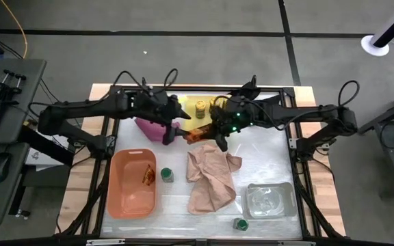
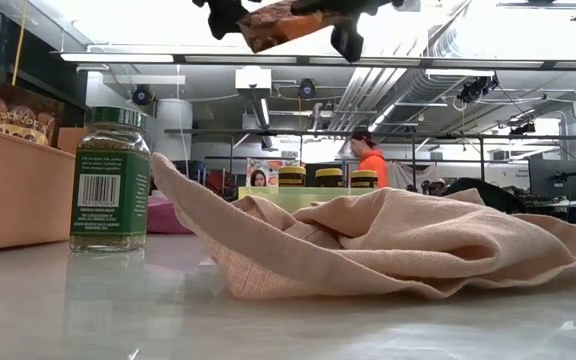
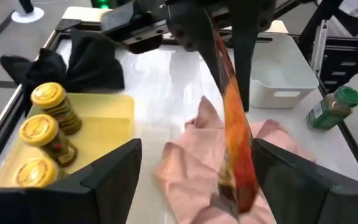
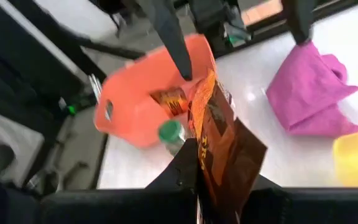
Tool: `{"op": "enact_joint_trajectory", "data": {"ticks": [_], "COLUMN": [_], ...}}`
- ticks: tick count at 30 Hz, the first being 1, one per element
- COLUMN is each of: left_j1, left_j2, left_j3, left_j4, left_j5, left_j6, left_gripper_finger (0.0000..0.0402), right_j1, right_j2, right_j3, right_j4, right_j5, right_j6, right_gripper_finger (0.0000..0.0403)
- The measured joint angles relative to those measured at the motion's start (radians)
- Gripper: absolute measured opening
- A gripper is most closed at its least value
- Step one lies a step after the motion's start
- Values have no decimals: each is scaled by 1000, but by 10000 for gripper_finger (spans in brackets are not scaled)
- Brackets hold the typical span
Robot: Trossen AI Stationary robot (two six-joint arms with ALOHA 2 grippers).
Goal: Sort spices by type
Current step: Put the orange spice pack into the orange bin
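From above we see both arms reaching in over the desk (image 1: 265, 154), meeting at a packet (image 1: 195, 134) beside the tan cloth (image 1: 211, 179). Low down, it hangs level overhead. At the right wrist, the right gripper (image 4: 197, 180) pinches its edge. At the left wrist, the left gripper (image 3: 194, 171) has its fingers spread.

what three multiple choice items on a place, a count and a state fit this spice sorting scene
1. Where do the yellow-lidded jars stand?
A. in the yellow tray
B. in the orange tray
C. on the tan cloth

2. How many green-lidded jars show on the table?
A. one
B. two
C. four

3. What is the right tool doing?
A. hanging open
B. shut on a brown-orange packet
C. shut on a jar

Answers: 1 A, three yellow lids sit in the yellow tray in the left wrist view; 2 B, one by the orange tray, one at the front edge; 3 B, the packet is pinched in its fingers.
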Motion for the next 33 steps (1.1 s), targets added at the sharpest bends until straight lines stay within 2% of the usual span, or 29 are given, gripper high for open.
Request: {"op": "enact_joint_trajectory", "data": {"ticks": [6, 20, 26, 33], "left_j1": [-24, -29, -32, -32], "left_j2": [46, 101, 109, 108], "left_j3": [25, 25, 25, 25], "left_j4": [24, 9, -9, 9], "left_j5": [4, 37, 38, 38], "left_j6": [-1, -98, -122, -133], "left_gripper_finger": [289, 280, 225, 127], "right_j1": [10, 25, 25, 25], "right_j2": [43, 77, 77, 77], "right_j3": [107, 147, 147, 147], "right_j4": [-170, -185, -186, -186], "right_j5": [65, 79, 95, 96], "right_j6": [-108, -189, -189, -189], "right_gripper_finger": [3, 3, 3, 3]}}
